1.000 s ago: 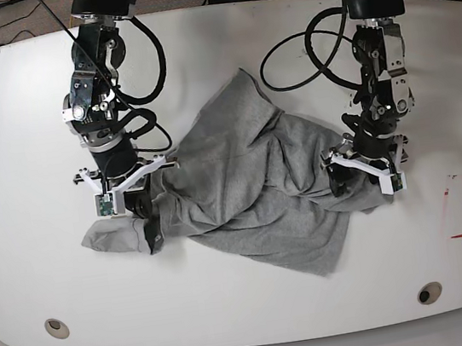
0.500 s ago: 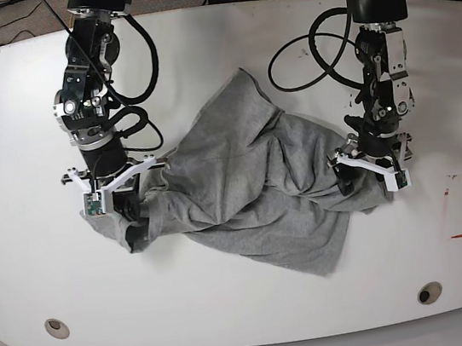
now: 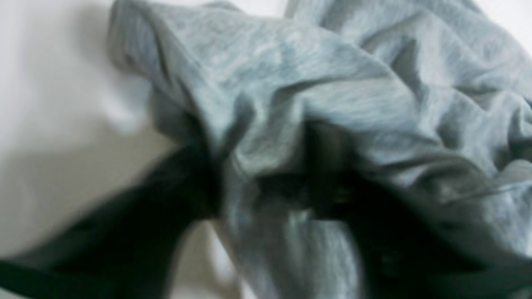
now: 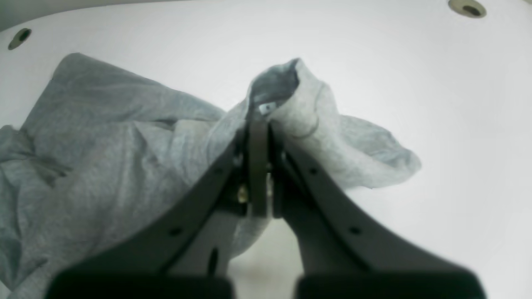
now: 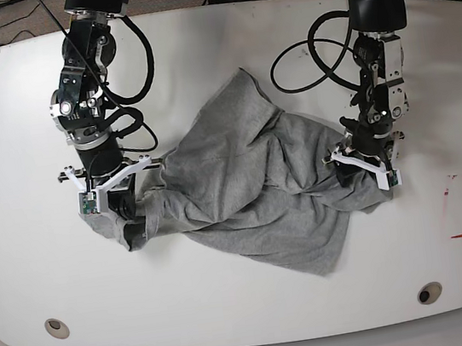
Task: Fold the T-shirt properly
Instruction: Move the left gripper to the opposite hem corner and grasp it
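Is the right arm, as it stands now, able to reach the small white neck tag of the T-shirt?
Probably yes. The right gripper is shut on the T-shirt beside the white neck tag, which shows just past its fingers. Only that bunched fold lies between them.

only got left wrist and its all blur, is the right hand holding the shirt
observer: yes, the right hand is shut on a fold of the T-shirt.
operator: which part
observer: by the neck opening; a small white tag shows just past the fingertips.
operator: is it flat
observer: no, the base view shows it crumpled in a heap on the table.
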Available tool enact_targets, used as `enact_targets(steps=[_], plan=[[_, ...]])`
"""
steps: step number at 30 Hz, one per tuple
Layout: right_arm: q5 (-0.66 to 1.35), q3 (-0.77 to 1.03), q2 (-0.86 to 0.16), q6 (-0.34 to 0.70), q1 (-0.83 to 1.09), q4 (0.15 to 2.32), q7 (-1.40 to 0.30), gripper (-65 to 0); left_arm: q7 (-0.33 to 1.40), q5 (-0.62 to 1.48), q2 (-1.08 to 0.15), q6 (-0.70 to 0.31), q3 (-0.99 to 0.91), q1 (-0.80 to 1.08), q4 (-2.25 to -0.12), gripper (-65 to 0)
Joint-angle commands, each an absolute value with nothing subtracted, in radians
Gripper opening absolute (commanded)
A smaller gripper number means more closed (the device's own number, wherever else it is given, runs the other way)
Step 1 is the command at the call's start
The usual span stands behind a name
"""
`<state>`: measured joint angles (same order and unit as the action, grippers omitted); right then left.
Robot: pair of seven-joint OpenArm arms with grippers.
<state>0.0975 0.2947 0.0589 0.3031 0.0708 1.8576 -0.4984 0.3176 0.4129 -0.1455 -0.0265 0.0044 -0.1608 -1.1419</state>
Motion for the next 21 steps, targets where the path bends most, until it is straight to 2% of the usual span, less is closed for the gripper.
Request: enact_targets(steps=[1,8,21], plan=[[0.112,0.289,0.063,0.309,0.059,1.889,-0.466,-65.0,0.334,0.409,-0.159,-0.021,-0.004,-0.189,-1.133,-45.4],[0.103,0.293,0.061,0.307,0.061,1.895,-0.46,-65.0,0.378,0.412,-0.164,-0.023,0.001,-0.204,-1.092,-56.8],[0.106,0.289,0.056,0.307,0.071,1.887,-0.46,-65.0,0.401,0.411,-0.163,-0.025,-0.005,-0.2,-1.11,-58.3]])
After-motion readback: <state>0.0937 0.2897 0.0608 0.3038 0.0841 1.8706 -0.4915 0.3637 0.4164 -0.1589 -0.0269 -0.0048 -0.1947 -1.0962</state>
